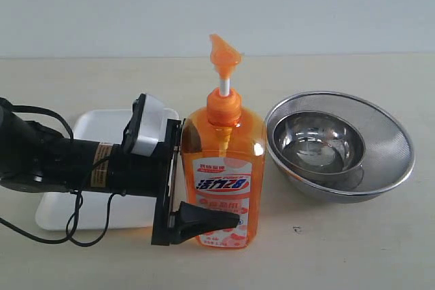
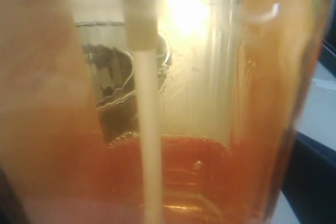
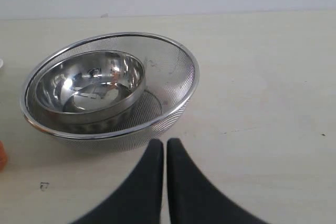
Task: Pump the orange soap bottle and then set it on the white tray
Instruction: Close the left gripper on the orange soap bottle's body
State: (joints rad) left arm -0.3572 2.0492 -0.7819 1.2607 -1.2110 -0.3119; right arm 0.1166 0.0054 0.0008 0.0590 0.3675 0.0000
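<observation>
The orange soap bottle [image 1: 224, 168] stands upright on the table, its pump head [image 1: 224, 56] raised on the white stem. My left gripper [image 1: 234, 180] reaches in from the left and stands open wide around the bottle's lower body. One black finger [image 1: 204, 220] lies across the bottle's front and the other is hidden behind it. The bottle [image 2: 199, 171] fills the left wrist view, its dip tube and orange liquid showing. Behind and under the left arm lies the white tray [image 1: 95, 123]. My right gripper [image 3: 165, 142] is shut and empty above bare table, out of the exterior view.
A steel mesh strainer [image 1: 387, 140] holding a smaller steel bowl [image 1: 319, 144] sits just right of the bottle. In the right wrist view the strainer [image 3: 173, 72] and the bowl [image 3: 89, 85] lie ahead of the shut fingers. Black cables hang from the left arm.
</observation>
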